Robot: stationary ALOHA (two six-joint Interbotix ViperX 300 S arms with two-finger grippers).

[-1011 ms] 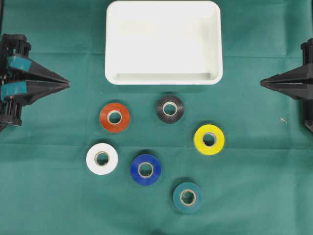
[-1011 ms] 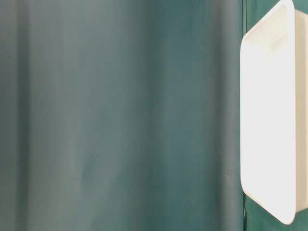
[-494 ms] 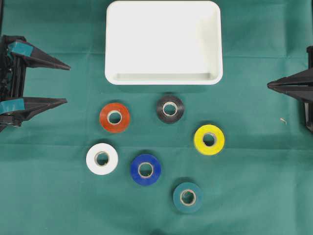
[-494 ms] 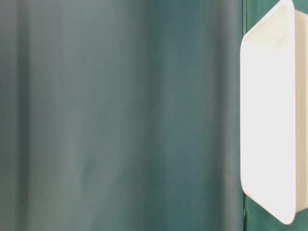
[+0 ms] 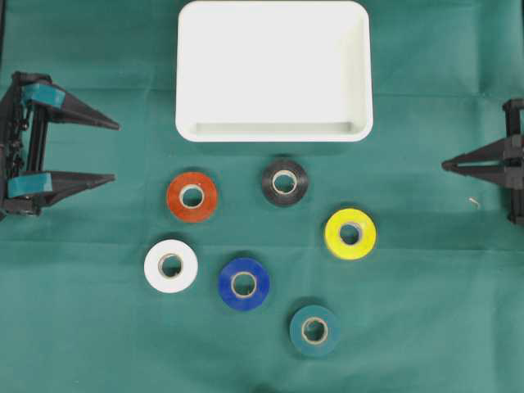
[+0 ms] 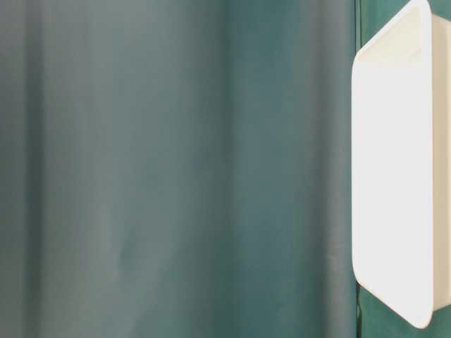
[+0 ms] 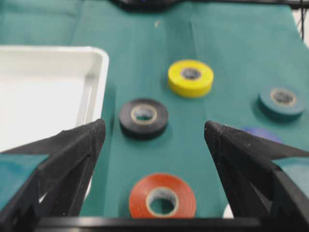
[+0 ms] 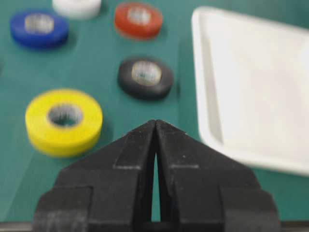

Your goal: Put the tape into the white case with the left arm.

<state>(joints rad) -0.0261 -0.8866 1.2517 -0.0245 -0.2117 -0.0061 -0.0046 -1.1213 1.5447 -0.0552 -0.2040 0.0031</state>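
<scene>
Since a second ago the left gripper (image 5: 115, 151) has spread wide at the desk's left edge, holding nothing. Only the overhead view shows all six tape rolls, red tape (image 5: 191, 196) nearest the left gripper, below the white case (image 5: 274, 131). Right gripper (image 5: 446, 164) is pressed together.

Even, bright light; white case (image 5: 274, 70) glares; wrist views seem blurred.

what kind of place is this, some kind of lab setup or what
Probably a robot test bench. A green cloth covers the table, six coloured tape rolls lie spaced out below an empty white case, and a robot tool waits at each side: left tool, right tool.
</scene>
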